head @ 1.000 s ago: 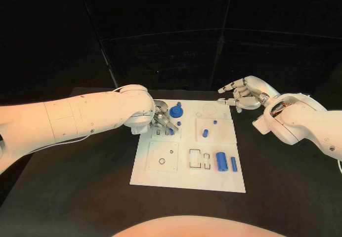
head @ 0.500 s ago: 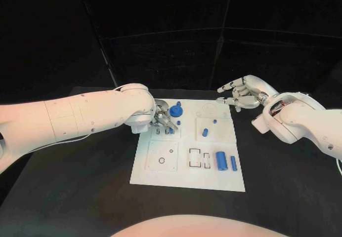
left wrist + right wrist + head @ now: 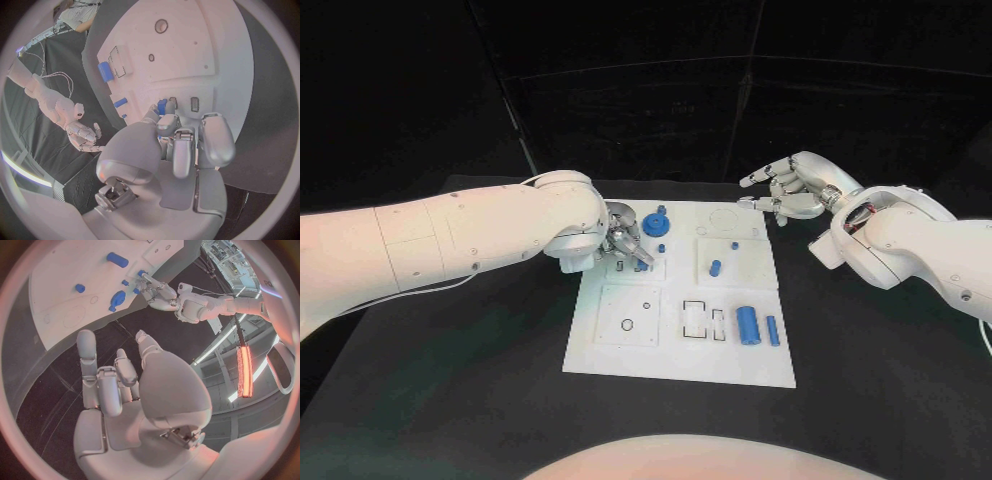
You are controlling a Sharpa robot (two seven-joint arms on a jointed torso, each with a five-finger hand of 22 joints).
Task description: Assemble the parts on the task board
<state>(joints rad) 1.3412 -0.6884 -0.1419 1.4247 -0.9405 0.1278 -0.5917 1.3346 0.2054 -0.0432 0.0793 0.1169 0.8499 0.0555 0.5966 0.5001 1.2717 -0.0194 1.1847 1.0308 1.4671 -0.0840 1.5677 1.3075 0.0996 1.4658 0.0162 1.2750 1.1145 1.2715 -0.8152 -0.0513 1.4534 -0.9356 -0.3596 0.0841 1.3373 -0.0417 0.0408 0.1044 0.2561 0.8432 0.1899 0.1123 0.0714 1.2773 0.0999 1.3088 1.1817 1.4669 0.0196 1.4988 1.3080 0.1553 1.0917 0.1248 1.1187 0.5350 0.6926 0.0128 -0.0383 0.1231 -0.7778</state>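
White left hand (image 3: 623, 242) slightly further left, blue part (image 3: 645, 265) at fingertips, right hand (image 3: 790, 190) unmoved

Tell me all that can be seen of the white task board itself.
The task board is a flat, white, rectangular plate that lies in the middle of the black table. Its surface looks smooth and hard and carries raised square panels, small round holes and rectangular slots. Small blue parts lie or stand on it. The left robot hand works at its far left corner; the right robot hand hovers beyond its far right corner.
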